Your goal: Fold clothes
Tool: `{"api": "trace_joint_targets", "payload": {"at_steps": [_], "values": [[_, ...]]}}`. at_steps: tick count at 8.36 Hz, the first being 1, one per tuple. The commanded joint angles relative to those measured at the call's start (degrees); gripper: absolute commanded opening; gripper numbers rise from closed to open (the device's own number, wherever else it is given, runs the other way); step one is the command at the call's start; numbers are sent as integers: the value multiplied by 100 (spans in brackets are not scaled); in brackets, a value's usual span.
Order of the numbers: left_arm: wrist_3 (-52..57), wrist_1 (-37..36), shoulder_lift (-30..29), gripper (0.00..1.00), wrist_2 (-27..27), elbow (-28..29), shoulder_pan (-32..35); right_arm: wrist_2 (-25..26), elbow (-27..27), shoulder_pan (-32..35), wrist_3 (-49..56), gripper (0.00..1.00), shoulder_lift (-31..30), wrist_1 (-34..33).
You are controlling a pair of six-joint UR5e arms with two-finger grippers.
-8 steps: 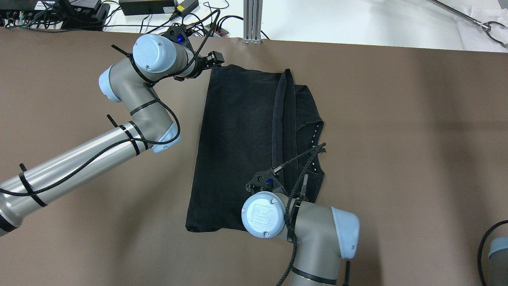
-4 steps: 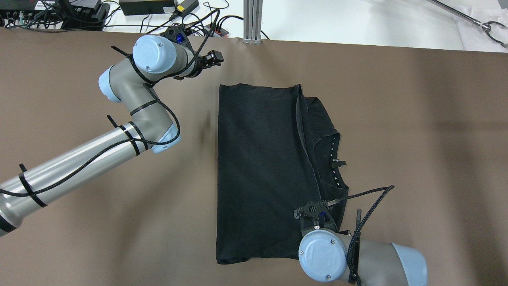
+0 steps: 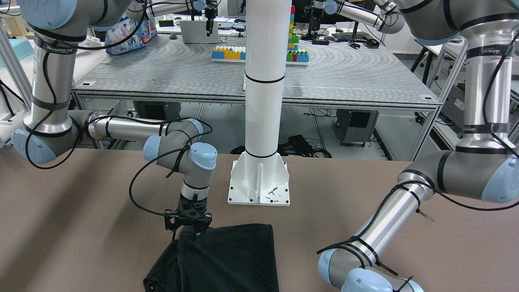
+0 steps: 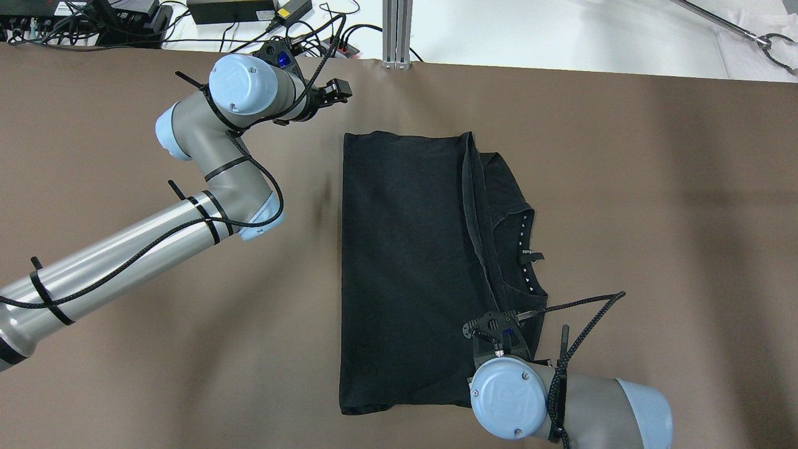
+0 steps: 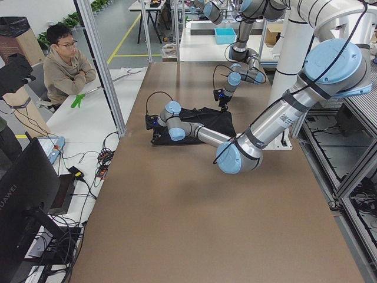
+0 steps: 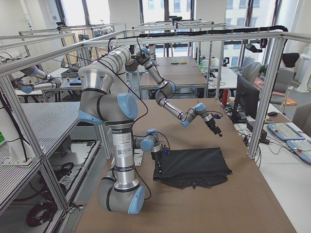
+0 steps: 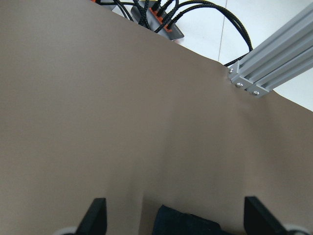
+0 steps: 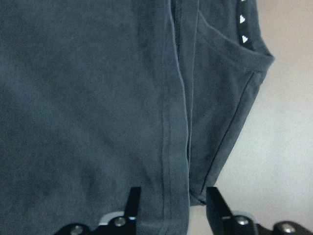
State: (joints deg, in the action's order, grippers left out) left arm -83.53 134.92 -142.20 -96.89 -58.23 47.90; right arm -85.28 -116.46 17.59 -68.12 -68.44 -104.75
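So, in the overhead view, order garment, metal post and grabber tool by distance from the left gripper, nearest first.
1. Garment, its far corner close beside the left gripper.
2. Metal post, at the table's far edge.
3. Grabber tool, top right corner.

Black garment (image 4: 405, 268) folded, flat on brown table (image 4: 623, 218); right gripper (image 4: 499, 329) over near-right corner; left gripper (image 4: 336, 93) apart, beyond far-left corner.
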Motion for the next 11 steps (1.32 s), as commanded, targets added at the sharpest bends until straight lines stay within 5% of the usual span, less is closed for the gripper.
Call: {"api": "trace_joint_targets", "payload": {"at_steps": [1,4,7,11], "values": [[30,-1,8,100,-14,4,9,3,672,533,675,94,434,94],[48,-1,52,100,-23,13,9,-58,2282,981,817,94,1323,752],[57,8,70,100,-23,-13,26,-296,2793,1413,1433,94,1298,1421],[57,8,148,100,3,-127,26,-665,2813,1897,2013,94,1236,1466]]}}
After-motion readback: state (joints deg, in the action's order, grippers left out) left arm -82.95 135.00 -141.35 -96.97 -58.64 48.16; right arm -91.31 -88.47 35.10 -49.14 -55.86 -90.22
